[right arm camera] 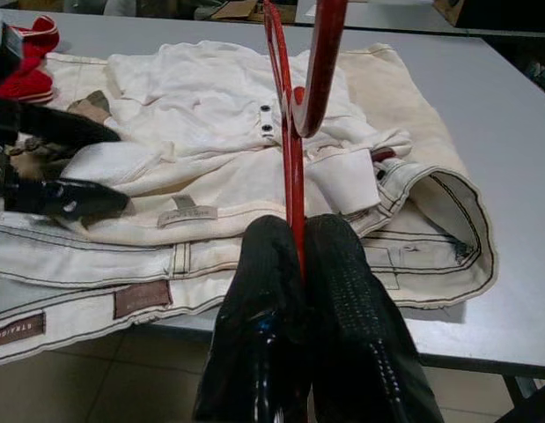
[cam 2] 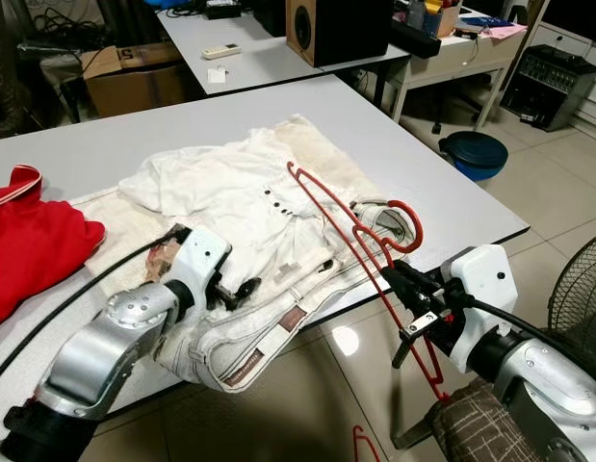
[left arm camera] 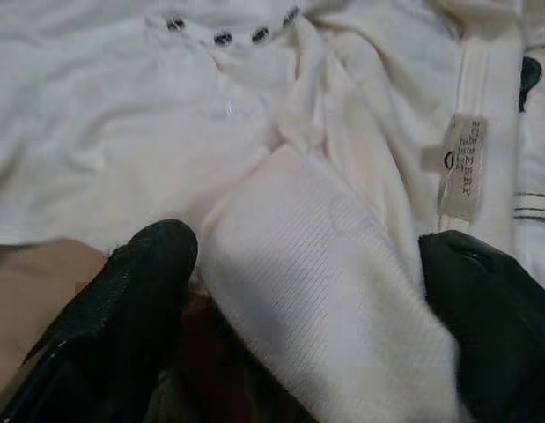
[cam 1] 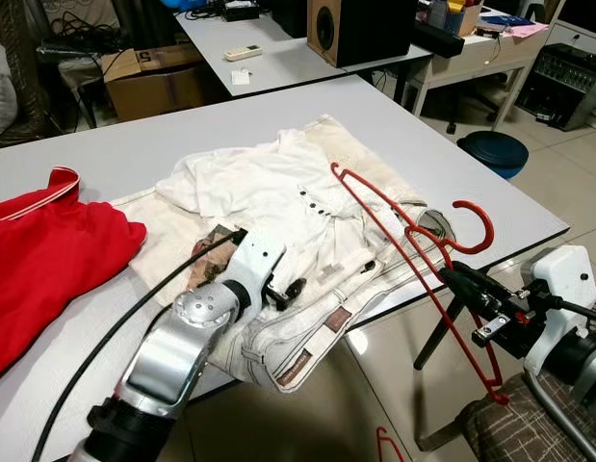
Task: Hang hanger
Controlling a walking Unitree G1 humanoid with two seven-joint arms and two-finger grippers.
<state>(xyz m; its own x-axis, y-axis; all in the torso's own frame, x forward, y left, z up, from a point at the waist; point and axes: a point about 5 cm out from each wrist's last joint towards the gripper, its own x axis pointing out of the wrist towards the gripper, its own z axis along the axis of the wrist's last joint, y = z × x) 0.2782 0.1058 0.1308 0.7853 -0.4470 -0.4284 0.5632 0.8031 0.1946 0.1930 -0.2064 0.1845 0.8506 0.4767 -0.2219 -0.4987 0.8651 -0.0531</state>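
A wide pale grey worktop (cam 1: pixel 278 106) carries a heap of cream and white clothes: a white buttoned cotton shirt (cam 1: pixel 269 192) lying over off-white jeans (cam 1: pixel 307 342), with a red garment (cam 1: pixel 47 255) well apart at the robot's left. The thin red wire hanger (cam 1: pixel 394 241) slants over the worktop's near edge, pinched by the right gripper (cam 1: pixel 463 286), closed just below its hook. The left gripper (left arm camera: pixel 298 300) moves slowly, spread wide at a shirt fold. Judging by this, hold the fold taut and slide the hanger's shoulder into the neckline slowly.
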